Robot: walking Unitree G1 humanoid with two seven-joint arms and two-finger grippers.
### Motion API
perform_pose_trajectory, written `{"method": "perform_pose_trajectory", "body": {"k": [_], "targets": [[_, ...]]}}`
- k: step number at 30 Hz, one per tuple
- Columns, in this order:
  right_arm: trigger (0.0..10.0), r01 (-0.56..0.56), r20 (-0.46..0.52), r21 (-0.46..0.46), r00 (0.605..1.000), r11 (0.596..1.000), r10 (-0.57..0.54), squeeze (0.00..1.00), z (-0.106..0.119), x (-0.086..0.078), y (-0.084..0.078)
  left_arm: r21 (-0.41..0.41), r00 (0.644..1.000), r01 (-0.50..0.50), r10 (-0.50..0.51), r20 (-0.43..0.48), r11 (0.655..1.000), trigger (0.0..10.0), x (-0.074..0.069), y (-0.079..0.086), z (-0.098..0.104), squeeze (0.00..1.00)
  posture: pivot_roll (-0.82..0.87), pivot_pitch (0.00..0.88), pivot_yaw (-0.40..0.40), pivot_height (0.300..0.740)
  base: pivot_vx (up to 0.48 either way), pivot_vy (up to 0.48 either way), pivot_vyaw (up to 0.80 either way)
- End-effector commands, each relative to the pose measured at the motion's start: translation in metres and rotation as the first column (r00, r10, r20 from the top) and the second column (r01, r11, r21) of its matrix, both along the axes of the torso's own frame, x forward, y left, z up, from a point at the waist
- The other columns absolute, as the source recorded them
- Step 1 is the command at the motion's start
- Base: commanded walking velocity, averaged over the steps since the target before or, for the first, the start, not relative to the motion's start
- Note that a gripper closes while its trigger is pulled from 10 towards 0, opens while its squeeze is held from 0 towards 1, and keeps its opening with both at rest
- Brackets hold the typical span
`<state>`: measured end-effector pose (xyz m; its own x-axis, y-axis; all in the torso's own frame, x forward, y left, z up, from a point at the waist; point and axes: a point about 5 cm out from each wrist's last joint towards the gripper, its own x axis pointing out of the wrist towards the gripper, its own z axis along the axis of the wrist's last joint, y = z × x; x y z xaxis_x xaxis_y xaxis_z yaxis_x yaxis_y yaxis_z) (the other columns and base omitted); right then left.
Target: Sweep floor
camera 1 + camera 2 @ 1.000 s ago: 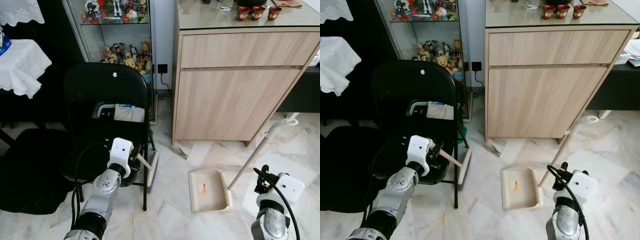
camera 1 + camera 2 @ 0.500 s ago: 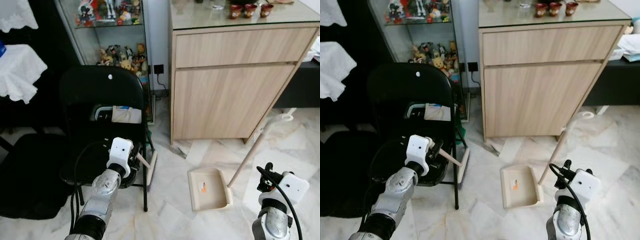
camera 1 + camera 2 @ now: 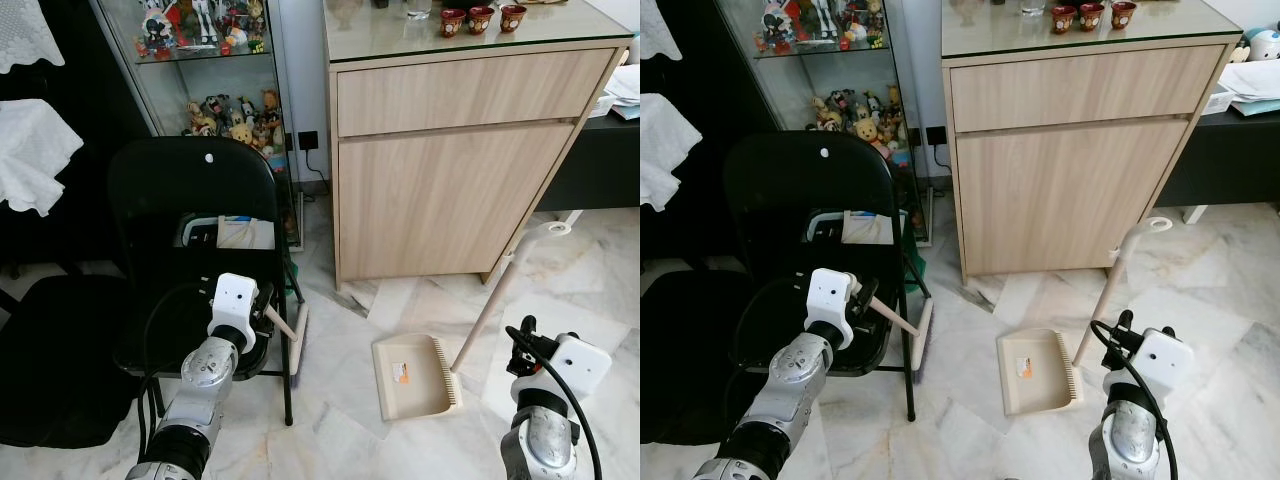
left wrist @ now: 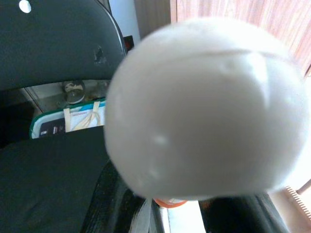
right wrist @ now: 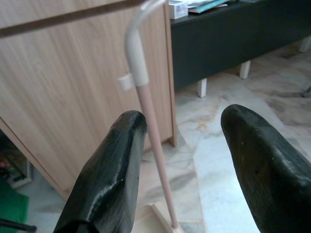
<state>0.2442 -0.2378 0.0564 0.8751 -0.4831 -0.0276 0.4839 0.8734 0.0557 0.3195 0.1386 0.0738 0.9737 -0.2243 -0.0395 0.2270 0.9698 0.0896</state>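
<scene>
- Both arms are silver metal with round joints.
- Each wrist carries a white box-shaped camera housing.
- Black cables loop along the arms.
- The right end effector (image 5: 187, 165) has two thick, glossy black fingers (image 5: 109, 170).

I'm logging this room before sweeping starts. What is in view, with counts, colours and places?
Dustpan: one, beige, long handle, on the marble floor before the cabinet.
Broom: one, beige, beside the chair, held by the left gripper.
Folding chair: one, black, at left.
Wooden cabinet: one, light wood, glass top.
Cups: three, dark red, on the cabinet.
Display case: one, glass, figurines inside.
Left gripper: jaws shut on the broom handle.
Right gripper: jaws open, facing the dustpan handle.
</scene>
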Motion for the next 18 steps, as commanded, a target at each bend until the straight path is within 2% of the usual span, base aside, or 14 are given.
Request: {"method": "perform_pose_trajectory", "body": {"k": [1,11,18], "targets": [[10.0,-0.014,0.002,-0.002,1.0,1.0,0.014,0.0,0.0029,0.0005,0.0009,0.036,0.998,-0.059,0.058,0.034,0.998,10.0,0.0031,0.0164,0.0056,0.0,-0.11,0.083,0.082,0.74,0.0,0.0,0.0],[10.0,-0.011,-0.009,-0.004,1.0,1.0,0.011,0.0,0.0014,-0.0031,-0.002,0.033,0.998,-0.056,0.055,0.04,0.998,10.0,0.0025,0.0151,0.0055,0.0,-0.11,0.084,0.079,0.74,0.0,0.0,0.0],[10.0,-0.01,-0.02,0.0,1.0,1.0,0.01,0.0,-0.0003,-0.006,-0.002,0.037,0.997,-0.06,0.058,0.045,0.998,10.0,0.0019,0.016,0.0057,0.0,-0.11,0.09,0.08,0.74,0.0,-0.336,0.0]]}}
